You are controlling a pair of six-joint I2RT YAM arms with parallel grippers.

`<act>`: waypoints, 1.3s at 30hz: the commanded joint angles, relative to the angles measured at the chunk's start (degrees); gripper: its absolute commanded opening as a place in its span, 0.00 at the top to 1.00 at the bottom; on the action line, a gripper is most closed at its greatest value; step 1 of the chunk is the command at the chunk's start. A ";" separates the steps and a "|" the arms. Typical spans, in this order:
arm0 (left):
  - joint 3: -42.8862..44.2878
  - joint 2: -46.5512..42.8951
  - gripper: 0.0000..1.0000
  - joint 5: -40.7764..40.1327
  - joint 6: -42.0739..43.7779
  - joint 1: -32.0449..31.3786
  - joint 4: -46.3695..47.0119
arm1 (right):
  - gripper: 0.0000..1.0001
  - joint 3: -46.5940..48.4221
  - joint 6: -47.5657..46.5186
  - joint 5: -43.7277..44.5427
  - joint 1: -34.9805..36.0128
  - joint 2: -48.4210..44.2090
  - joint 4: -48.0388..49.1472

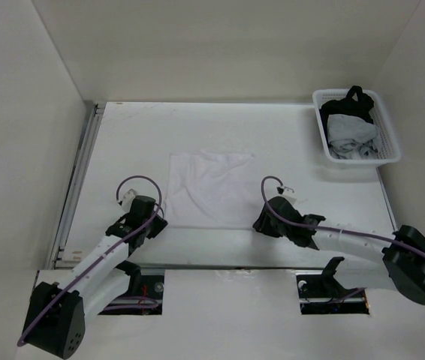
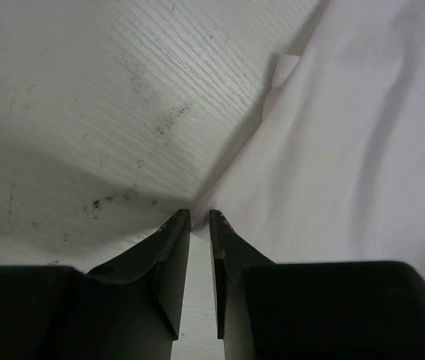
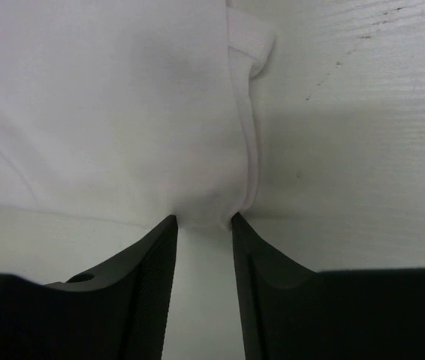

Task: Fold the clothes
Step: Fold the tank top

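- Left gripper (image 2: 200, 217), lower left of the overhead frame: fingers a narrow slit apart at the corner of the clothes (image 1: 209, 187); I cannot tell whether they pinch it.
- Right gripper (image 3: 203, 219), lower right: fingers partly open, a bunched corner between the tips.
- Clothes lie spread mid-frame on the table (image 1: 122, 150).
- Basket (image 1: 396, 142), upper right, holds dark and grey cloth.
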 commanded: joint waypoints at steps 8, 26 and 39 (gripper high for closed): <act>-1.33 -2.04 0.83 -0.30 0.52 0.34 -0.44 | 0.68 -1.41 1.92 3.77 -0.84 -5.27 -7.08; -2.30 -2.21 0.94 -0.48 0.44 -1.33 5.27 | 0.91 1.75 0.16 4.30 -0.75 2.91 -1.80; 14.29 -18.55 1.00 -4.16 4.21 -2.12 -8.25 | 1.00 13.50 -5.37 16.50 6.10 -19.49 -22.43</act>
